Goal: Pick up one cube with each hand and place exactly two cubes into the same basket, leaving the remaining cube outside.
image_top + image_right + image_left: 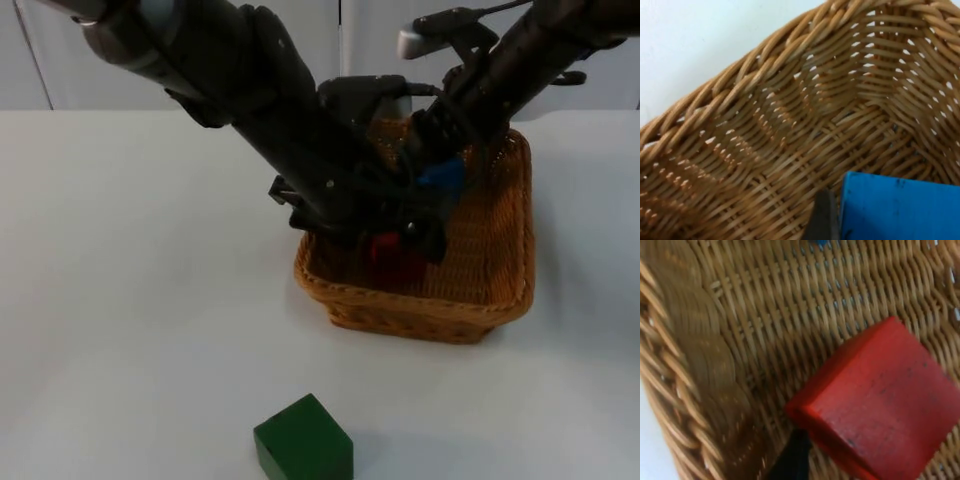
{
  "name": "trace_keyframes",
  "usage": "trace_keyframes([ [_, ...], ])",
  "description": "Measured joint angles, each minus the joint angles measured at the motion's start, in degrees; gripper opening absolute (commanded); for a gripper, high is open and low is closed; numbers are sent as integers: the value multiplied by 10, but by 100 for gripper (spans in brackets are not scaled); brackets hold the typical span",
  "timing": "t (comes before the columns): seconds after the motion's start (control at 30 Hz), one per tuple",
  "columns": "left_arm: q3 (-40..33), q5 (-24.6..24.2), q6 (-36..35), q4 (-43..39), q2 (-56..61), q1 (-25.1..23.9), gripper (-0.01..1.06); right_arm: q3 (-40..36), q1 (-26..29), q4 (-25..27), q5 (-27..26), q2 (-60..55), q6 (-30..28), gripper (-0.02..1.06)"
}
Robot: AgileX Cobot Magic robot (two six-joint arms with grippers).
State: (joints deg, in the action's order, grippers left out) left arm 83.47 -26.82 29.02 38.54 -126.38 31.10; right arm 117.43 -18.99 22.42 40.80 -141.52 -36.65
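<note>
Both grippers reach into the wicker basket point(500, 250), each beside a cube

Top view: the left gripper point(400, 240) is part open beside the red cube point(390, 255) low by the basket's near wall; the right gripper point(440, 170) is part open beside the blue cube point(440, 175) higher, mid-basket; the green cube point(303, 440) sits at the bottom edge on the white table point(120, 300), well apart. Left wrist view: the red cube point(880, 405) lies tilted on the weave, a fingertip point(790, 460) touching it. Right wrist view: the blue cube point(900, 207) is beside a fingertip point(825, 217), near a basket corner

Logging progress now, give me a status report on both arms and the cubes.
Left gripper in wicker basket, part open beside red cube. Right gripper over basket, part open beside blue cube. Green cube outside on table. Nothing in the way.
</note>
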Motion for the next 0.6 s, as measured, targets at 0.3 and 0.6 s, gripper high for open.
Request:
trace_keyframes([
  [0.3,-1,-11,0,-1,74,0,87,0,1,0,41,72,0,65],
  [0.6,-1,-44,0,-25,174,-1,87,0,1,-1,104,201,0,65],
])
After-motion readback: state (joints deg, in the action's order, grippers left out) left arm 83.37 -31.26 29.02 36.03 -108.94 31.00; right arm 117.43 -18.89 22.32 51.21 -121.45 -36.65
